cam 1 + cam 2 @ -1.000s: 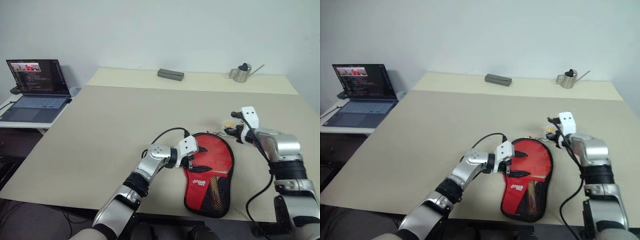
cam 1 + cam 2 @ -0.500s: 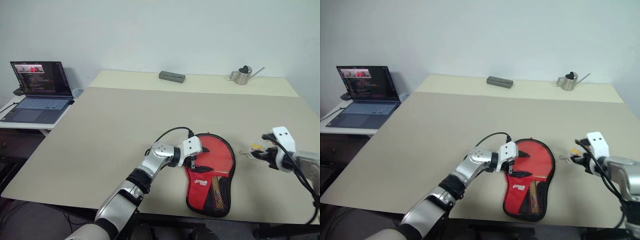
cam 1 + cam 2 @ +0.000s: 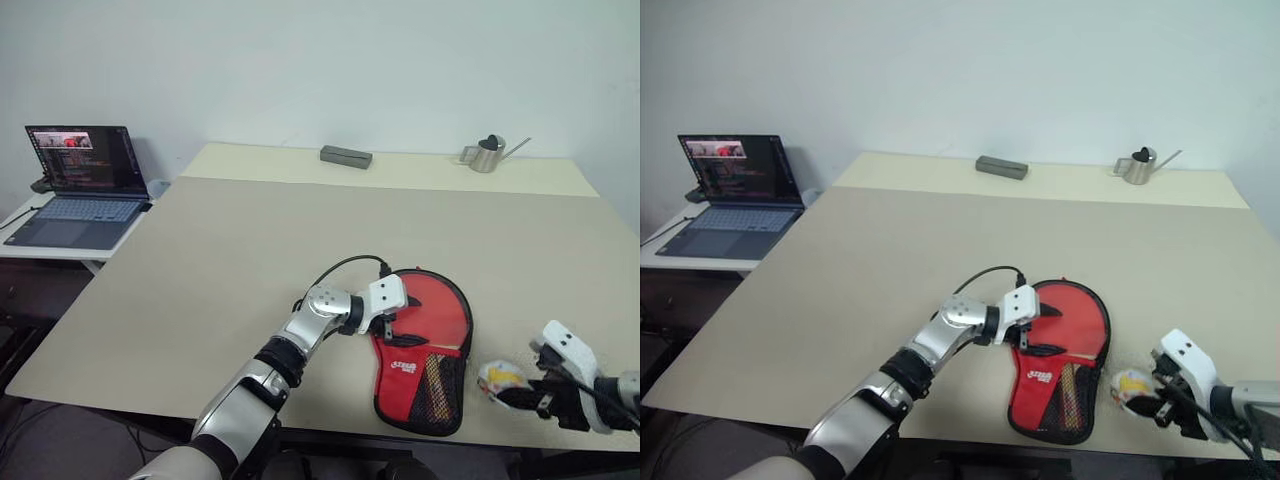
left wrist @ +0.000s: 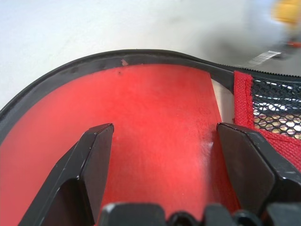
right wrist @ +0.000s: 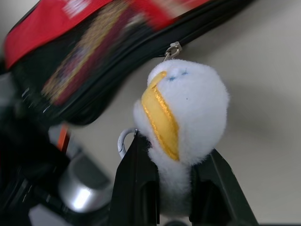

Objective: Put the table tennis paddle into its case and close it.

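The red case [image 3: 425,365] lies near the table's front edge, with its logo and black mesh pocket [image 4: 277,113] towards me. My left gripper [image 3: 392,327] stands open over the case's left side, its fingers [image 4: 96,155] spread above a smooth red round face [image 4: 155,108] framed by a black rim. I cannot tell whether that face is the table tennis paddle's rubber or the case's cover. My right gripper [image 3: 527,398] is shut on the white-yellow zipper charm [image 5: 183,108], which hangs by its pull from the case's black edge at the near right [image 3: 500,378].
The beige table [image 3: 300,230] carries a grey block [image 3: 346,156] and a small metal watering can [image 3: 487,152] at its far edge. An open laptop [image 3: 85,170] stands on a low side table at the left. My right gripper hovers close to the table's front edge.
My right gripper has drawn the charm from the case's far right side back along that side to the near right corner. The left gripper has stayed in place.
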`<act>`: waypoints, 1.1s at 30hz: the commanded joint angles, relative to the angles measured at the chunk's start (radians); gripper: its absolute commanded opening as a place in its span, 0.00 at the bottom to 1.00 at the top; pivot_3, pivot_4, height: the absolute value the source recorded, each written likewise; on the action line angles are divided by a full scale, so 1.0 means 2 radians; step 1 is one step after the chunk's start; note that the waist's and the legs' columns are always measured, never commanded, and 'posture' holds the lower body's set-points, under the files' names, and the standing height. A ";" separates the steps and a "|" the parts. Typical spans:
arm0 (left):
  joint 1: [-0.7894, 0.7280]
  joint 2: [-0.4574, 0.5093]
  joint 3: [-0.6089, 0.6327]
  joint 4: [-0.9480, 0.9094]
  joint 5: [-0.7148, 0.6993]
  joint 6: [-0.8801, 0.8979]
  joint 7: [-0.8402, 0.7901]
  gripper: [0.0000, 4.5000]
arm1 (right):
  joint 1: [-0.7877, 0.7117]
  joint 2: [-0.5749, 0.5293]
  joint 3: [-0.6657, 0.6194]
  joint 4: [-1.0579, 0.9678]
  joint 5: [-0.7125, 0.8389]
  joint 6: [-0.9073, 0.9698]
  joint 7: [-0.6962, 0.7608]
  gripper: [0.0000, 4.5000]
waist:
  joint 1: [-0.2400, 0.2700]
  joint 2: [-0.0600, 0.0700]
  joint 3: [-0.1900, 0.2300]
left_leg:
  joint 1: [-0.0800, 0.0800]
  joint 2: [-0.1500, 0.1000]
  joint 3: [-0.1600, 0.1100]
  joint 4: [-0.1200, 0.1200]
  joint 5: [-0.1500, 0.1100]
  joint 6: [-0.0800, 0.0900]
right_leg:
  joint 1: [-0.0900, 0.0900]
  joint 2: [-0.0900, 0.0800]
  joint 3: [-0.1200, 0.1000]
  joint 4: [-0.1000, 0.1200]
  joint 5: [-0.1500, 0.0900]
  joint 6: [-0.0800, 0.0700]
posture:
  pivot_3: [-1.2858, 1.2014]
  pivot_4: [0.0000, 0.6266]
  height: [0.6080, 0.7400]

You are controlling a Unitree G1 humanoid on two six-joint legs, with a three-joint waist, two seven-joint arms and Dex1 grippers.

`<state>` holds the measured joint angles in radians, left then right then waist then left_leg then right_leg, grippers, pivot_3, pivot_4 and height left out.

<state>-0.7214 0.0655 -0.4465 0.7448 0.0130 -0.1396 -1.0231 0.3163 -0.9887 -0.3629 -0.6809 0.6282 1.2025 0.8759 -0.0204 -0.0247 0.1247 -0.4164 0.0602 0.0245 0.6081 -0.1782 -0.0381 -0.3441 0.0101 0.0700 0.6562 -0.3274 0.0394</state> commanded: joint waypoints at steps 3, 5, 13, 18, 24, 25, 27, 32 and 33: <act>0.021 0.018 -0.028 0.071 0.060 0.023 0.029 0.84 | 0.076 -0.046 -0.003 -0.052 0.004 -0.055 0.061 0.06 | 0.000 -0.001 -0.001 | 0.000 0.000 0.000 0.000 0.000 0.000 | 0.000 0.000 0.000 0.000 0.000 0.000 | 0.52 0.24 1.00; 0.020 0.017 -0.028 0.073 0.060 0.022 0.030 0.84 | 0.094 -0.053 -0.003 -0.061 0.004 -0.071 0.070 0.06 | -0.002 -0.002 -0.001 | 0.000 0.000 0.000 0.000 0.000 0.000 | 0.000 0.000 0.000 -0.001 -0.001 -0.002 | 0.52 0.24 1.00; 0.018 0.010 -0.027 0.075 0.059 0.023 0.036 0.84 | 0.116 -0.051 0.015 -0.086 0.009 -0.104 0.070 0.06 | -0.002 -0.005 -0.001 | 0.000 0.000 0.000 0.000 -0.001 0.001 | 0.001 -0.002 0.000 -0.005 0.000 -0.001 | 0.52 0.24 1.00; 0.018 0.008 -0.027 0.076 0.059 0.022 0.041 0.84 | 0.113 -0.050 0.036 -0.100 0.003 -0.124 0.066 0.06 | -0.002 -0.005 -0.001 | 0.000 0.000 0.000 0.000 -0.001 0.002 | 0.002 -0.002 0.001 -0.005 0.000 0.000 | 0.52 0.24 1.00; 0.015 0.005 -0.026 0.078 0.059 0.021 0.043 0.84 | 0.121 -0.062 -0.015 -0.111 0.036 -0.134 0.119 0.14 | -0.001 -0.005 -0.001 | 0.000 0.000 -0.001 0.000 -0.001 0.002 | 0.002 -0.003 0.000 -0.005 0.000 0.000 | 0.52 0.24 1.00; 0.015 0.004 -0.026 0.079 0.059 0.021 0.043 0.84 | 0.120 -0.063 -0.033 -0.110 0.053 -0.130 0.133 0.23 | 0.000 -0.005 -0.001 | 0.000 0.000 -0.001 0.000 -0.001 0.002 | 0.002 -0.003 0.000 -0.005 0.000 0.000 | 0.52 0.24 1.00; 0.013 0.002 -0.026 0.080 0.058 0.021 0.044 0.84 | 0.106 -0.059 -0.069 -0.101 0.103 -0.108 0.146 0.36 | 0.001 -0.005 -0.001 | 0.000 0.000 -0.001 0.000 -0.001 0.002 | 0.002 -0.003 0.000 -0.005 0.000 0.000 | 0.52 0.24 1.00; 0.009 -0.004 -0.023 0.083 0.056 0.019 0.048 0.84 | 0.047 -0.064 -0.129 -0.047 0.206 -0.060 0.138 0.73 | 0.000 -0.006 -0.001 | 0.000 -0.001 0.000 0.000 -0.001 0.002 | 0.002 -0.004 0.000 -0.006 0.000 0.000 | 0.52 0.24 1.00; 0.009 -0.005 -0.022 0.082 0.055 0.019 0.049 0.84 | 0.027 -0.067 -0.134 -0.034 0.225 -0.052 0.129 0.81 | 0.000 -0.006 -0.001 | 0.000 -0.001 0.000 0.000 -0.001 0.002 | 0.002 -0.005 0.000 -0.006 0.000 0.000 | 0.52 0.24 1.00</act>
<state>-0.7418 0.0348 -0.4469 0.7955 0.0172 -0.1400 -0.9852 0.4075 -1.1026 -0.5847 -0.7791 0.9963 1.0704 1.1493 -0.0205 -0.0366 0.1228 -0.4160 0.0581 0.0246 0.6080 -0.1811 -0.0335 -0.3394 -0.0002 0.0709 0.6438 -0.3271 0.0401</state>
